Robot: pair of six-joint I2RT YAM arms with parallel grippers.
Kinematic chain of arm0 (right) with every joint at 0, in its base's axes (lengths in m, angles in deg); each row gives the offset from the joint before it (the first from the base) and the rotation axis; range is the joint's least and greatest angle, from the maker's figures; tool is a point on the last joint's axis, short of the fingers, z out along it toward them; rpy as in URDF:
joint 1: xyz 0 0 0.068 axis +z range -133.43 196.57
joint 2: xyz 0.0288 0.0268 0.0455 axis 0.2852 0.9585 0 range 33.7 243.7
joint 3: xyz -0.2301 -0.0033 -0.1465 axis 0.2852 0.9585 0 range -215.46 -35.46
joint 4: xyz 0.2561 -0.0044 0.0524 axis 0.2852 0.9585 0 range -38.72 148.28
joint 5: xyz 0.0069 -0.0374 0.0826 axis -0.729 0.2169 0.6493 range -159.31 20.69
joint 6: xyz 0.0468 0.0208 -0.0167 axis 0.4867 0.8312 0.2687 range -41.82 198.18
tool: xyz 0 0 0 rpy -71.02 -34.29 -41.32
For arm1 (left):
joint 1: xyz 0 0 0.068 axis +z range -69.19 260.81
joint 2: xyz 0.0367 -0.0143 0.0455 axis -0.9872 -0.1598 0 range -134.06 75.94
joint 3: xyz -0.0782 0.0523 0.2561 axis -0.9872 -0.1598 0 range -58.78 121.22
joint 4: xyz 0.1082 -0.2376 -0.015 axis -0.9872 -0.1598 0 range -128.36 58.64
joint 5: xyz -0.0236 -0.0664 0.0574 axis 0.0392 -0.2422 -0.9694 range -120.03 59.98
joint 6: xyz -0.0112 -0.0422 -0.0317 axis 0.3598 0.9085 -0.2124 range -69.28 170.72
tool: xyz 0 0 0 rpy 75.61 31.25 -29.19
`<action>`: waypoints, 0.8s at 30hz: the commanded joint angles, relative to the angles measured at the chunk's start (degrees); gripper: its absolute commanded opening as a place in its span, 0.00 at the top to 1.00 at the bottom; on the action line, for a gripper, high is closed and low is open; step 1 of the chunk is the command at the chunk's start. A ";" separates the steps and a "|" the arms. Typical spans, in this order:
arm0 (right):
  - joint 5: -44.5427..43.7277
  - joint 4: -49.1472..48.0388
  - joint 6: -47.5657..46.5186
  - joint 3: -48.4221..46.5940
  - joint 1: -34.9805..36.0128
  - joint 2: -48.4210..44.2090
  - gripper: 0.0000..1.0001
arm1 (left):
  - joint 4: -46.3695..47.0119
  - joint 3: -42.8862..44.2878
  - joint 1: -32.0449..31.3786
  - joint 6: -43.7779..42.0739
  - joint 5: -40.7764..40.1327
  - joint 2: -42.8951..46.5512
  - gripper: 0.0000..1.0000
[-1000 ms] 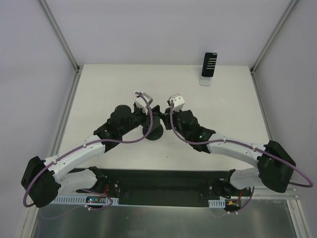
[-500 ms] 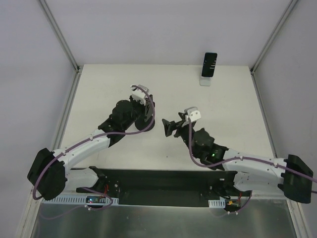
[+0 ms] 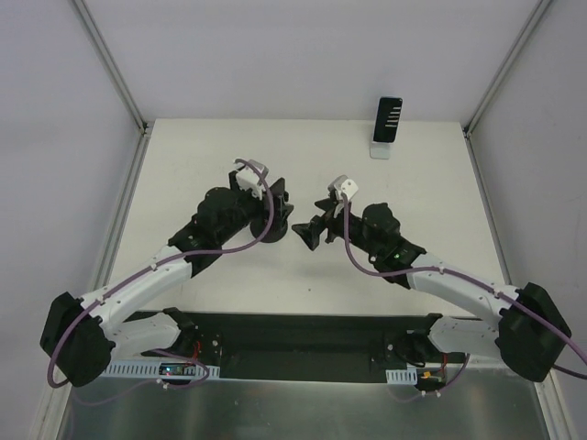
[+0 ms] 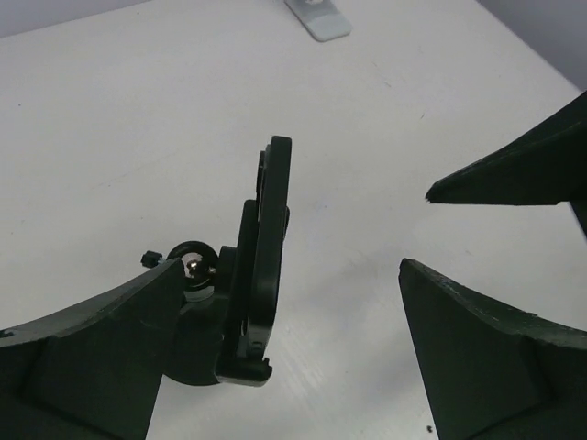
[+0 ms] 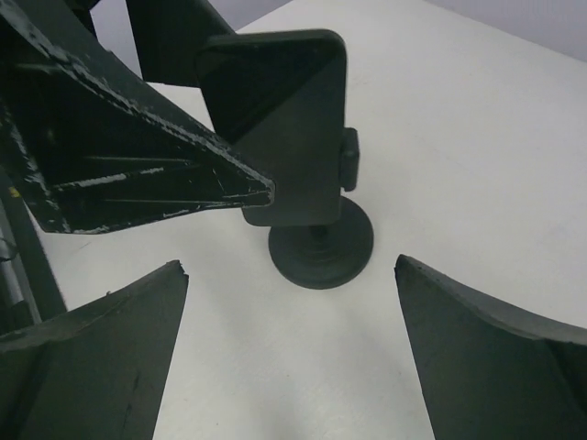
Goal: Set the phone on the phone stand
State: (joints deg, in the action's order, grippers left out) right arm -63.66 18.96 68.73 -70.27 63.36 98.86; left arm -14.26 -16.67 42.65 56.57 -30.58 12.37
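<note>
A black phone point(image 5: 284, 119) sits upright in a black phone stand with a round base point(image 5: 321, 247) in the middle of the white table point(image 3: 413, 202). Side-on in the left wrist view, the thin phone point(image 4: 273, 211) leans in the cradle above a ball joint point(image 4: 191, 268). My left gripper point(image 4: 292, 270) is open, with the stand between its jaws close to the left finger. My right gripper point(image 5: 290, 266) is open too, just to the right of the base and apart from it. In the top view the left gripper point(image 3: 282, 211) and right gripper point(image 3: 307, 234) face each other and mostly hide the stand.
At the table's back edge a second dark phone-like slab with pale lines point(image 3: 389, 117) leans on a small white base point(image 3: 382, 148), whose base point(image 4: 318, 16) also shows in the left wrist view. Grey walls and metal frame posts point(image 3: 115, 69) enclose the table.
Both grippers were nearly shut beside the stand a second ago and now stand open. The right arm swung back and low, then returned towards the stand; the left arm shifted slightly left.
</note>
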 commanded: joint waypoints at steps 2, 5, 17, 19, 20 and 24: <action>10.61 4.27 -0.48 -11.32 -0.38 4.26 0.03 | -6.27 0.52 1.68 8.47 -1.01 11.43 0.01; 10.96 6.29 -1.53 -15.44 -0.38 8.39 0.03 | -12.42 0.17 1.94 10.50 -4.00 18.29 0.01; 5.34 7.62 -3.02 -26.54 1.82 20.61 0.03 | -19.74 -6.33 2.12 14.98 -11.57 38.25 0.01; 2.11 7.53 -3.29 -27.07 2.69 22.19 0.03 | -20.53 -7.30 2.12 15.33 -11.13 39.22 0.01; 0.43 7.18 -3.47 -27.33 3.22 22.63 0.03 | -20.70 -7.48 2.03 15.42 -10.70 39.49 0.01; -5.29 6.21 -2.77 -28.38 4.54 24.30 0.03 | -21.41 -7.92 2.03 15.51 -9.46 40.28 0.01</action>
State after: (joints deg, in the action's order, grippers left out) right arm -61.96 27.66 66.50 -95.29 66.59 121.92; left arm -35.24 -24.28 44.16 70.95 -40.99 51.41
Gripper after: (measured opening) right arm 0.969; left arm 0.991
